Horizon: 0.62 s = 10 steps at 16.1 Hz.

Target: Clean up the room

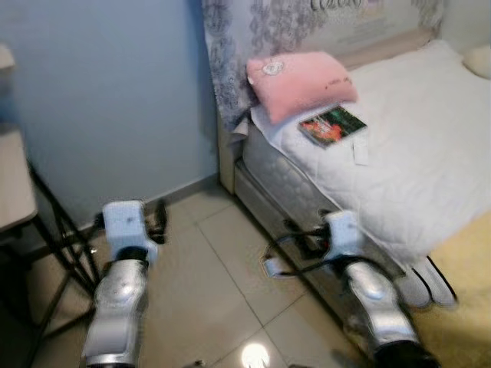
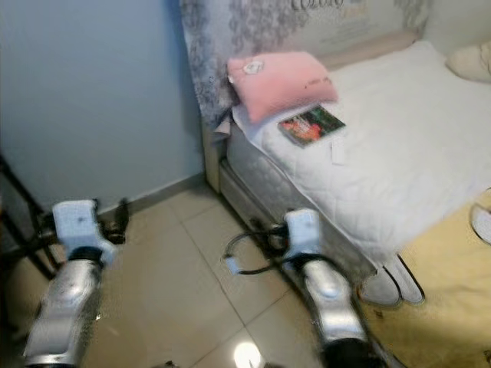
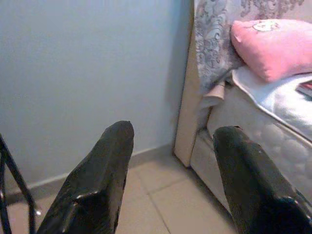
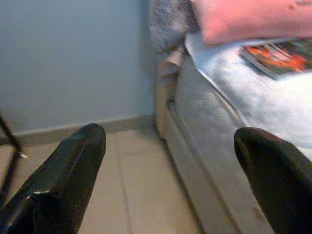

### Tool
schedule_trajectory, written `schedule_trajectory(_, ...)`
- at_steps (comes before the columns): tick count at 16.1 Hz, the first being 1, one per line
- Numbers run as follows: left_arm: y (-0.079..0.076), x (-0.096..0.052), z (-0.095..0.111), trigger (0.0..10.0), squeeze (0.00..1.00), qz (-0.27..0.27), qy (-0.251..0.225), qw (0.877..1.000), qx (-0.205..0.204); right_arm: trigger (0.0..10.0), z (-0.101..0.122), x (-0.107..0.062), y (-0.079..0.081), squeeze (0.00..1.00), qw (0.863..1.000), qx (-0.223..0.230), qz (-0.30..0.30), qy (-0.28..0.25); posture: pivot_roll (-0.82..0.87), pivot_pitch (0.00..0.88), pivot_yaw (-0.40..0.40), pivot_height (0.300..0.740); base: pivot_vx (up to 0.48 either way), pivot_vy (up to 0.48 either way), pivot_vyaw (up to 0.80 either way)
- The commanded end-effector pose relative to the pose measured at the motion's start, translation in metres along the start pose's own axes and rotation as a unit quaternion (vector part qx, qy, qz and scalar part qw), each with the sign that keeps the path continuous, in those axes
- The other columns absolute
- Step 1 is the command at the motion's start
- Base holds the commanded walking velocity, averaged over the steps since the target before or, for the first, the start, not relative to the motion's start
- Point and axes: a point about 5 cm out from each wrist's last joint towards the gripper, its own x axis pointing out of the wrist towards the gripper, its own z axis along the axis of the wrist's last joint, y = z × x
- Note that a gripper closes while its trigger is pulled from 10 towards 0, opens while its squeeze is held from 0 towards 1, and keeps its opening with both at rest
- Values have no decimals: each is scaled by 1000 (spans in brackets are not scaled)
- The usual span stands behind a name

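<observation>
Both grippers empty, fingers spread wide: left gripper (image 3: 170,170), right gripper (image 4: 170,175). Glossy red-green book (image 1: 331,126) lies on white quilted bed (image 1: 430,138), well ahead beyond right fingertips, just beside pink soft pillow (image 1: 299,80). Risks: right arm clipping mattress edge on approach; flat book slipping on grasp.

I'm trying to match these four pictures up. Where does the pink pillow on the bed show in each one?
Left eye view: pink pillow at top centre, at the head of the bed.
Right eye view: top centre, a little further left.
Left wrist view: top right corner.
Right wrist view: along the top edge, right side.
Shared landmark: the patterned headboard beside the pillow.
</observation>
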Motion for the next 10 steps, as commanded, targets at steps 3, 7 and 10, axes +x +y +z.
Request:
schedule_trajectory(3, -6, -16, -15, 10000, 0, -44, 25, 999, 19, 10000, 3, 2, 1, 0, 1000, 11, -11, -12, 23, 0, -39, 740, 0, 0, 590)
schedule_trajectory(7, -1, -15, -12, 10000, 0, -61, 27, 997, 49, 10000, -2, -6, -3, 0, 999, 15, -27, -13, -2, 0, -4, 740, 0, 0, 589)
schedule_trajectory(10, -9, -8, -5, 10000, 0, -73, 11, 996, 58, 10000, -6, -9, 2, 0, 999, 19, -23, -12, -14, 0, 5, 740, 0, 0, 585)
